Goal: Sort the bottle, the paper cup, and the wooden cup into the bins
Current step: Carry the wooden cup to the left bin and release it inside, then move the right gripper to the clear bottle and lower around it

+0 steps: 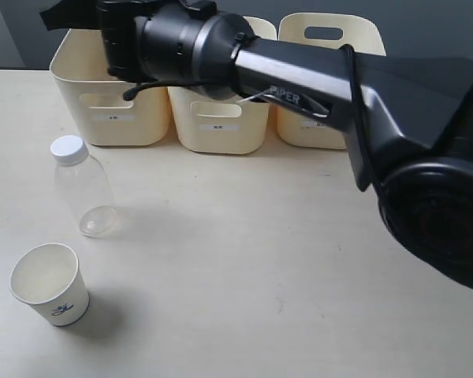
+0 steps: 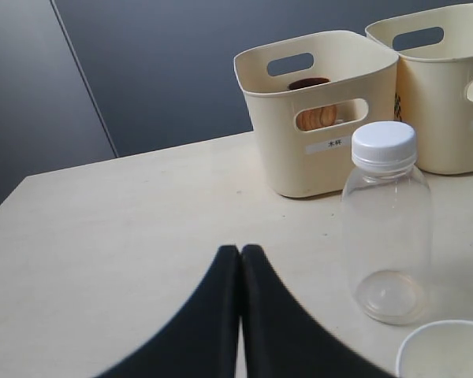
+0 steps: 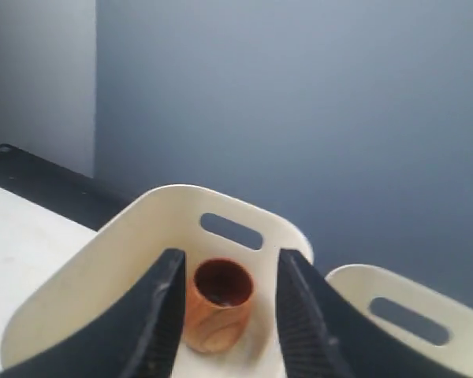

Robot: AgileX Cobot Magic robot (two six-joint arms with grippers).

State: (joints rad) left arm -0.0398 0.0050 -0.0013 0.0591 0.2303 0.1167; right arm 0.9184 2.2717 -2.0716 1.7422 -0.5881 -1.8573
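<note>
The wooden cup (image 3: 217,311) stands upright on the floor of the left bin (image 1: 110,118). My right gripper (image 3: 230,253) hangs open above it, a finger on either side and a clear gap to one of them. In the left wrist view the wooden cup (image 2: 317,116) shows through that bin's handle cut-out. The clear bottle (image 1: 83,193) with its white cap stands on the table in front of that bin. Nearer the front left stands the paper cup (image 1: 49,283), upright and empty. My left gripper (image 2: 240,248) is shut on nothing, held well above the table.
The middle bin (image 1: 221,130) and the right bin (image 1: 323,31) stand in a row with the left one along the table's back. The right arm (image 1: 299,79) stretches across all of them from the right. A dark wall rises behind the bins.
</note>
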